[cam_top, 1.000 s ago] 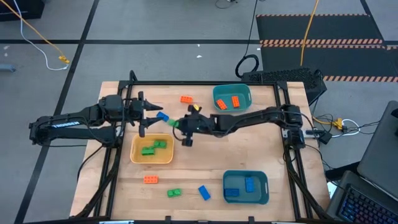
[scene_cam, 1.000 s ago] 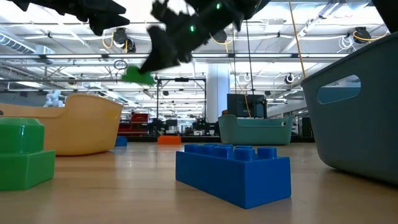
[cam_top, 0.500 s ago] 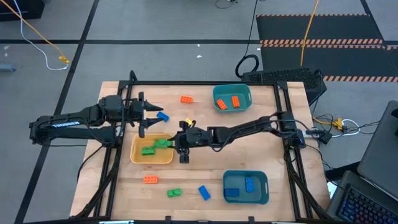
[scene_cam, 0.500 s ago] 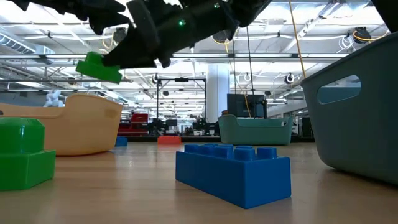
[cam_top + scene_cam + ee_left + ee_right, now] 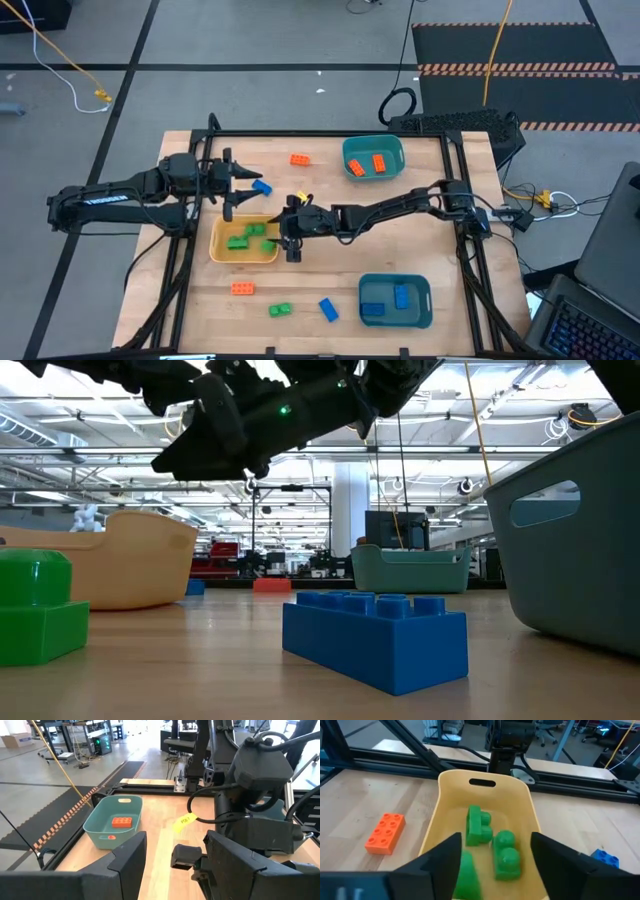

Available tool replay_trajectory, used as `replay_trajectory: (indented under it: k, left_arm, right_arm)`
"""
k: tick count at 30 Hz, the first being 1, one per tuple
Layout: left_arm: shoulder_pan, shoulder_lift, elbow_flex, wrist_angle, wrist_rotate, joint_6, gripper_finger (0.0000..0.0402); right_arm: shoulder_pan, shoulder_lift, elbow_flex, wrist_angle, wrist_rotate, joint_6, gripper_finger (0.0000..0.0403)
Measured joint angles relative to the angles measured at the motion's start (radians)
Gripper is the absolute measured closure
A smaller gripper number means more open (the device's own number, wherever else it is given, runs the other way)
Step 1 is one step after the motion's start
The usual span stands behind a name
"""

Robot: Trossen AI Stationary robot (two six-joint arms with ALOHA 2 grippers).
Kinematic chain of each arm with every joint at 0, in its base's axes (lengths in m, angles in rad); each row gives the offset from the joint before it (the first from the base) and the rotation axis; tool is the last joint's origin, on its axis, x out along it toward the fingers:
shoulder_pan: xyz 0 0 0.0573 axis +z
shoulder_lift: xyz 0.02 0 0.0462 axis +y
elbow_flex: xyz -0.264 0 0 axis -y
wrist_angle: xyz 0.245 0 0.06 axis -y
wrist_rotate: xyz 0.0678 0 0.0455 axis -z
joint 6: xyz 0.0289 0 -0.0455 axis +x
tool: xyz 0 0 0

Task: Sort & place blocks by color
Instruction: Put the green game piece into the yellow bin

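Bricks of hard, studded plastic look light, stiff and a little slick, so the flat side walls seem the surest place to pinch. Green blocks lie in the yellow plastic tray, beneath the right gripper, its fingers spread and empty. Orange and blue ones sit in the teal trays or loose on the wooden table; the left gripper waits, fingers apart, beside a loose blue brick.

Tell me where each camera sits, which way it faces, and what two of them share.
High: overhead, facing down; both arms, yellow tray.
Low: table height, level across; blue block, an arm overhead.
Left wrist: past left gripper toward teal tray.
Right wrist: past right gripper, into yellow tray.
Shared: high and right wrist both show green blocks in the yellow tray.
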Motion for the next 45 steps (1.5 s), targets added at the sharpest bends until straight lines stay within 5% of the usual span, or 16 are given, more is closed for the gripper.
replay_trajectory:
  k: [10, 20, 28, 36, 42, 45]
  left_arm:
    - [0.0, 0.0, 0.0, -0.011, 0.0, -0.002, 0.0197]
    - [-0.012, 0.0, 0.0, -0.031, 0.001, -0.022, 0.0197]
    - [-0.143, 0.006, 0.0, 0.044, 0.009, -0.102, 0.0197]
    - [-0.329, 0.117, 0.002, 0.129, -0.132, -0.165, 0.0197]
    - [-0.416, 0.22, 0.002, 0.131, -0.183, -0.332, 0.0197]
    - [-0.459, 0.275, 0.013, 0.105, -0.184, -0.416, 0.0197]
  right_arm:
    - [-0.005, -0.001, 0.0, -0.026, 0.017, -0.043, 0.0138]
    - [-0.005, -0.121, 0.002, -0.405, 0.161, -0.1, 0.0144]
    - [-0.007, -0.228, -0.028, -0.672, 0.337, -0.054, 0.0145]
    - [-0.114, -0.467, -0.379, -0.366, 0.357, 0.023, 0.0145]
    - [-0.211, -0.665, -0.621, -0.119, 0.177, 0.067, 0.0145]
    - [-0.222, -0.745, -0.705, -0.088, 0.18, 0.056, 0.0145]
